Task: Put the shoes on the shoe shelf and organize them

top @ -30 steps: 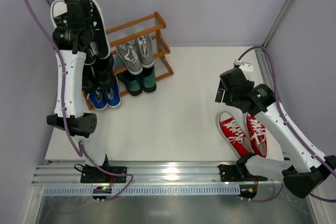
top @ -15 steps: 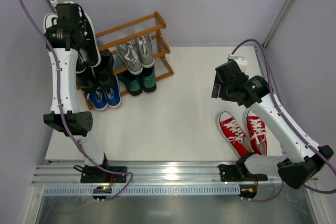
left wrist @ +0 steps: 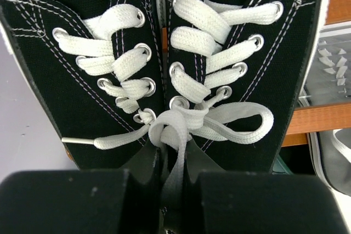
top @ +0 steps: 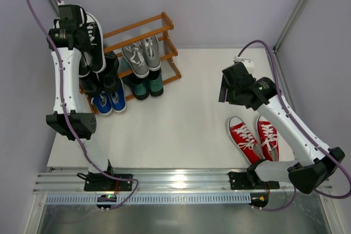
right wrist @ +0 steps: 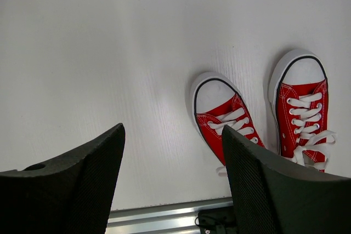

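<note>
My left gripper point(top: 74, 32) is shut on the pair of black-and-white lace-up sneakers point(top: 93, 39) and holds them over the left end of the orange-brown shoe shelf point(top: 164, 26). In the left wrist view my fingers point(left wrist: 137, 171) pinch the two sneakers' point(left wrist: 219, 53) inner edges and a lace together. Grey sneakers point(top: 141, 53), dark green loafers point(top: 148, 85), black loafers point(top: 104, 78) and blue sneakers point(top: 108, 101) sit on the shelf. The red sneakers point(top: 255, 138) stand on the table at the right. My right gripper point(top: 226, 90) hangs open and empty above and left of them point(right wrist: 225, 121).
The shelf's top rails on the right point(top: 143, 27) are bare. A shelf rail point(left wrist: 323, 116) and a grey sneaker point(left wrist: 334, 152) show beside the held pair. A metal rail point(top: 175, 182) runs along the table's near edge. Walls close in at the left and right.
My left gripper has lowered the black-and-white sneakers and turned them toward the shelf's left end. My right arm has shifted a little left and away from the red sneakers.
</note>
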Motion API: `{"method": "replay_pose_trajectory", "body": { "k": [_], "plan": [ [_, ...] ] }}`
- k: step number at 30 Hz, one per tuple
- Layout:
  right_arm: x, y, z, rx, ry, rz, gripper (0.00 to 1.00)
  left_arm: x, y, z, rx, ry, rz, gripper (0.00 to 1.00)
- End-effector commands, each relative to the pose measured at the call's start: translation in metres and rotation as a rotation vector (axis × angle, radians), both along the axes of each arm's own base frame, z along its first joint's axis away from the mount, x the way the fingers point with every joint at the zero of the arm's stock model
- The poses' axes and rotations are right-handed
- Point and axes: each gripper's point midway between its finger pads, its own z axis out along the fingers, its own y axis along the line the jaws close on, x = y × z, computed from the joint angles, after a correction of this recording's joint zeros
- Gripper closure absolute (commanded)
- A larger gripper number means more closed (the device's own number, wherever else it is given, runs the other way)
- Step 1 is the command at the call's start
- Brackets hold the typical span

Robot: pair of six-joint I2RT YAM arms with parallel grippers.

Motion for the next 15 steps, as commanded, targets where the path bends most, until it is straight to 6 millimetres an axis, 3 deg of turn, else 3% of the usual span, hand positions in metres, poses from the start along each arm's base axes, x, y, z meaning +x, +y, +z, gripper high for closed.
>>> {"method": "replay_pose_trajectory", "body": {
  "k": [1, 12, 15],
  "plan": [
    [0.011, 0.004, 0.017, 0.018, -0.059, 0.015, 0.28, 0.022, -0.009, 0.057, -0.003, -0.237, -0.067, 1.0],
    [0.017, 0.007, 0.014, 0.001, -0.059, 0.035, 0.28, 0.034, -0.006, 0.048, -0.007, -0.232, -0.055, 1.0],
    [0.019, 0.008, 0.012, -0.004, -0.054, 0.04, 0.28, 0.033, -0.007, 0.047, -0.019, -0.233, -0.045, 0.84]
  ]
}}
